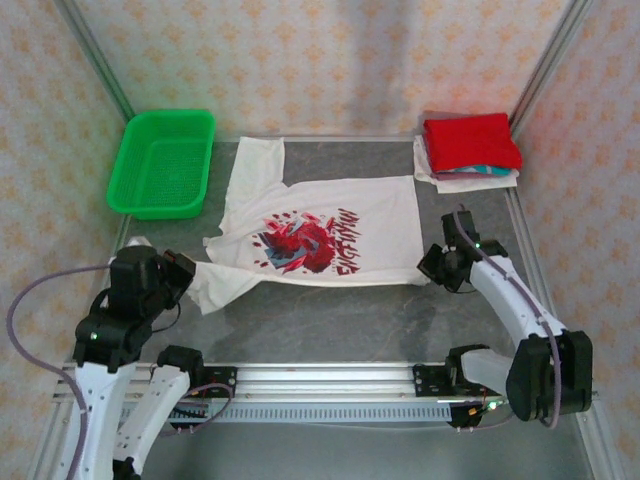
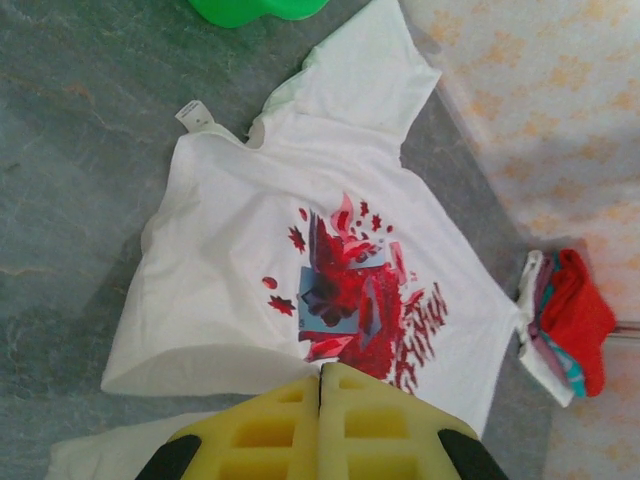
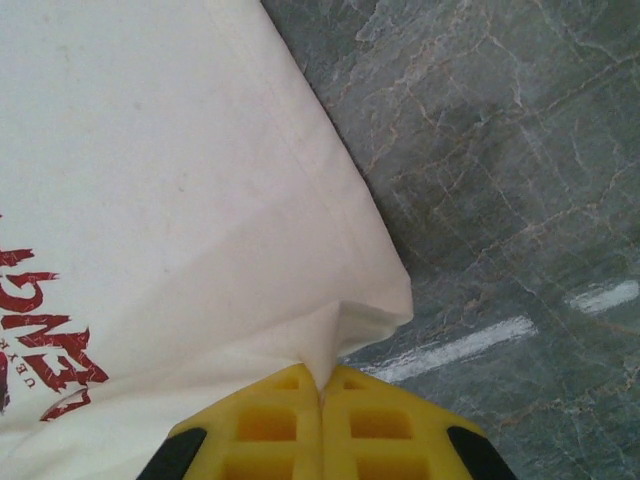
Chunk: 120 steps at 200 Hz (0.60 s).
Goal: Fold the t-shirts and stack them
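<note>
Cream-white cloth t-shirt with a red splatter chest graphic (image 1: 330, 215) is lying spread face-up across the middle of the grey marbled tabletop (image 1: 350, 320), with its collar toward the left arm and its hem toward the right.

The right gripper (image 3: 322, 375) is pressing its yellow fingers together on the very tip of the near hem corner. The left gripper (image 2: 320, 372) is also holding its fingers together, at the near sleeve, but I cannot tell whether any cloth is caught between them.

**Likely hazards:**
- The shallow pinch on the hem corner is risking a slip as soon as the cloth comes under tension.
- If the left side is gripping nothing, a lift would be dragging the shirt askew and creasing the fold.
- The far sleeve, lying outstretched, is liable to trail.

The pile of folded tees, red above white and teal-edged (image 1: 470, 145), is sitting at the far right corner.
</note>
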Available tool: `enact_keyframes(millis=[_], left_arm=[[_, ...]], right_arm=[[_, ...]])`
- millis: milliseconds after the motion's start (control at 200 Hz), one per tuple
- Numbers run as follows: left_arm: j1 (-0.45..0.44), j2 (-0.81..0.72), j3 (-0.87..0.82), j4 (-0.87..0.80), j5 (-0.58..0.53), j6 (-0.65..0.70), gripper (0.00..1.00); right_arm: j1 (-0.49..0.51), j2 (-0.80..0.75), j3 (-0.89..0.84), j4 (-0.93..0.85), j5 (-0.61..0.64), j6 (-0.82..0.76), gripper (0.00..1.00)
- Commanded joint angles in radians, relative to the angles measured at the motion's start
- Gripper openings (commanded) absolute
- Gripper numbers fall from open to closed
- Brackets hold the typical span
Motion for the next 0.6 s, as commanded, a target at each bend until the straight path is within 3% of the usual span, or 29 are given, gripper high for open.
enact_keyframes(millis=[0, 145, 360, 596], left_arm=[[0.010, 0.115, 0.031, 0.052, -0.002, 0.109, 0.00], [0.013, 0.258, 0.111, 0.031, -0.023, 0.196, 0.00], [0.049, 0.322, 0.171, 0.007, -0.129, 0.271, 0.00], [0.067, 0.274, 0.164, -0.043, -0.135, 0.283, 0.00]], right_arm=[[-0.005, 0.011, 0.067, -0.018, 0.047, -0.028, 0.00], [-0.006, 0.094, 0.116, -0.016, 0.071, -0.045, 0.00], [-0.010, 0.161, 0.155, -0.003, 0.080, -0.044, 0.00], [-0.009, 0.057, 0.101, -0.042, 0.038, -0.046, 0.00]])
